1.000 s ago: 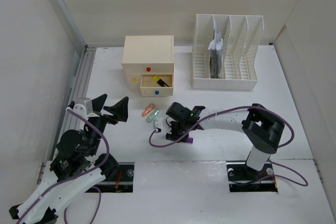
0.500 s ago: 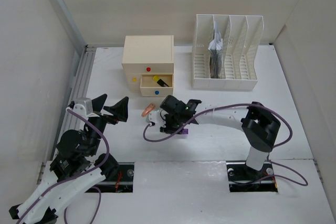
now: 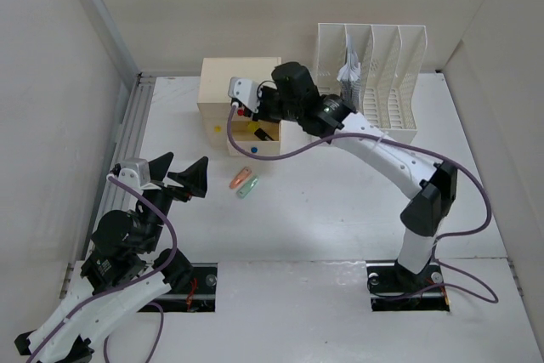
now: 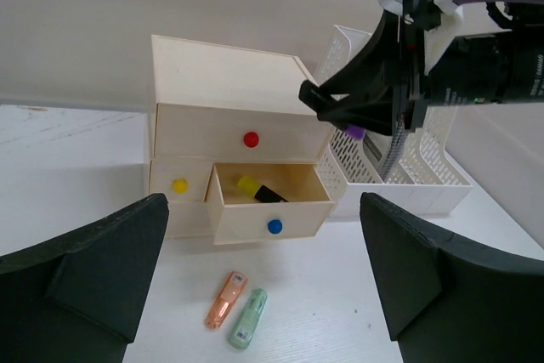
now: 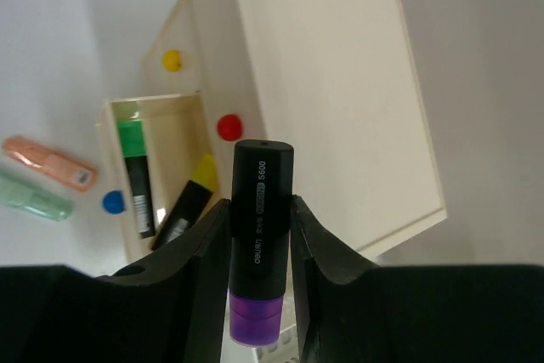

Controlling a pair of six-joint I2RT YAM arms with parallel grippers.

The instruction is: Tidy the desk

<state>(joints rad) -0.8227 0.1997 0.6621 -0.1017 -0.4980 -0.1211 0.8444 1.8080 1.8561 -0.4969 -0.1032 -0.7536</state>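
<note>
One orange highlighter and green highlighter lie on desk before drawer

I see the desk, flat matte white w/ grey rail along L edge, two dark cutouts, lying well below R gripper jaws.

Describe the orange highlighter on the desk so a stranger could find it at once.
Start at the cream drawer box at the back of the white desk. Just in front of its open blue-knobbed drawer, two highlighters lie side by side on the tabletop. Yours is the pale orange highlighter, left of the mint green highlighter.
</note>
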